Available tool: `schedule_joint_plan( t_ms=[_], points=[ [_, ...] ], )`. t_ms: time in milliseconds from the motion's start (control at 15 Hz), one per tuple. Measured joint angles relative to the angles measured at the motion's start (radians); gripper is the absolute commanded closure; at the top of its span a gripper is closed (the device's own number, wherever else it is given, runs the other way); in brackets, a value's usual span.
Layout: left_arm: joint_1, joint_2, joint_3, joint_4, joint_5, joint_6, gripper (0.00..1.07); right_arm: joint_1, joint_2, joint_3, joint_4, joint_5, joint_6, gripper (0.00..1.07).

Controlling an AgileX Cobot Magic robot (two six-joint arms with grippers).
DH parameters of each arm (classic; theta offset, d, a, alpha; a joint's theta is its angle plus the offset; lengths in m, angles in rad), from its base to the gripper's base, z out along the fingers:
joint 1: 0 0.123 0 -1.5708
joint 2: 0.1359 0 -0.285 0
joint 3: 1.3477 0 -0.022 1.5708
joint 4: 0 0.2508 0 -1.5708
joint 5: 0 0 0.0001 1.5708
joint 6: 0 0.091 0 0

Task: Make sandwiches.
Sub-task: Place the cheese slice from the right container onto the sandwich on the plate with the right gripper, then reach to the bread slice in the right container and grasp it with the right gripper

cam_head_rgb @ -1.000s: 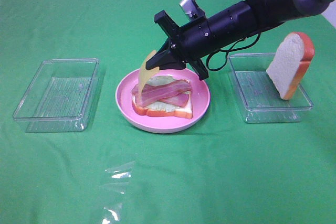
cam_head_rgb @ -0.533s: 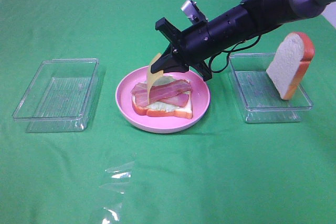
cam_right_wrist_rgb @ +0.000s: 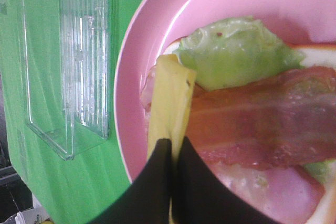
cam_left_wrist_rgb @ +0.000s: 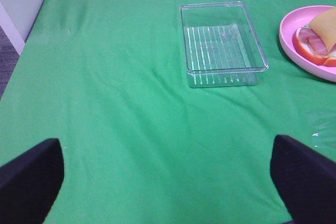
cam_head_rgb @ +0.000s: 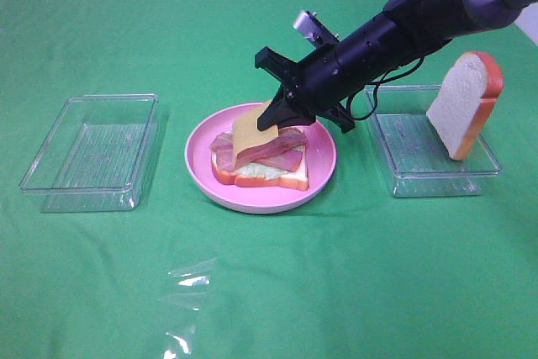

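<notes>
An open-faced sandwich (cam_head_rgb: 261, 161) lies on the round pink plate (cam_head_rgb: 252, 202): a bread slice with lettuce (cam_right_wrist_rgb: 236, 51) and bacon strips (cam_right_wrist_rgb: 252, 124) on top. My right gripper (cam_head_rgb: 273, 115) is shut on one edge of a yellow cheese slice (cam_head_rgb: 250, 132), which hangs tilted over the bacon with its low edge touching or nearly touching it. Close up, the gripper (cam_right_wrist_rgb: 170, 148) pinches the cheese (cam_right_wrist_rgb: 168, 98) between shut fingers. A second bread slice (cam_head_rgb: 465, 102) leans upright in the right clear tray (cam_head_rgb: 433, 176). My left gripper (cam_left_wrist_rgb: 168, 182) is open above bare cloth, holding nothing, well away from the plate (cam_left_wrist_rgb: 286, 35).
An empty clear tray (cam_head_rgb: 92, 150) sits left of the plate, also seen in the left wrist view as the tray (cam_left_wrist_rgb: 223, 43) and in the right wrist view as the tray (cam_right_wrist_rgb: 68, 61). A crumpled piece of clear film (cam_head_rgb: 185, 292) lies on the green cloth near the front.
My right gripper has shifted right and down with the cheese. The slice has gone from hanging steeply at the plate's far left to lying flatter over the bacon.
</notes>
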Motion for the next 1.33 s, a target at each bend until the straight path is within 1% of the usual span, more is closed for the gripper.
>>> schedule_joint_plan(
  t_ms=[67,133,200,400,533,733,800,867,1000,1200,1333],
  points=[
    [0.000,0.000,0.000,0.000,0.000,0.000,0.06,0.000,0.000,0.000,-0.008,-0.001,0.003,1.07],
    [0.000,0.000,0.000,0.000,0.000,0.000,0.06,0.000,0.000,0.000,-0.024,-0.002,0.004,1.05],
    [0.000,0.000,0.000,0.000,0.000,0.000,0.06,0.000,0.000,0.000,-0.028,-0.002,0.006,0.99],
    [0.000,0.000,0.000,0.000,0.000,0.005,0.06,0.000,0.000,0.000,-0.054,-0.003,0.015,0.70],
    [0.000,0.000,0.000,0.000,0.000,0.005,0.06,0.000,-0.001,0.000,-0.065,-0.003,0.016,0.59],
    [0.000,0.000,0.000,0.000,0.000,0.000,0.06,0.000,-0.031,0.000,-0.144,-0.017,0.021,0.48],
    [0.000,0.000,0.000,0.000,0.000,0.000,0.06,0.000,-0.068,0.000,-0.219,-0.018,0.045,0.31],
    [0.000,0.000,0.000,0.000,0.000,0.005,0.06,0.000,-0.083,0.000,-0.259,-0.017,0.066,0.21],
    [0.000,0.000,0.000,0.000,0.000,0.005,0.06,0.000,-0.104,0.000,-0.322,-0.001,0.080,0.11],
    [0.000,0.000,0.000,0.000,0.000,0.005,0.06,0.000,-0.180,0.000,-0.409,0.036,0.109,0.09],
    [0.000,0.000,0.000,0.000,0.000,0.000,0.06,0.000,-0.242,-0.005,-0.464,0.047,0.180,0.09]
  ],
)
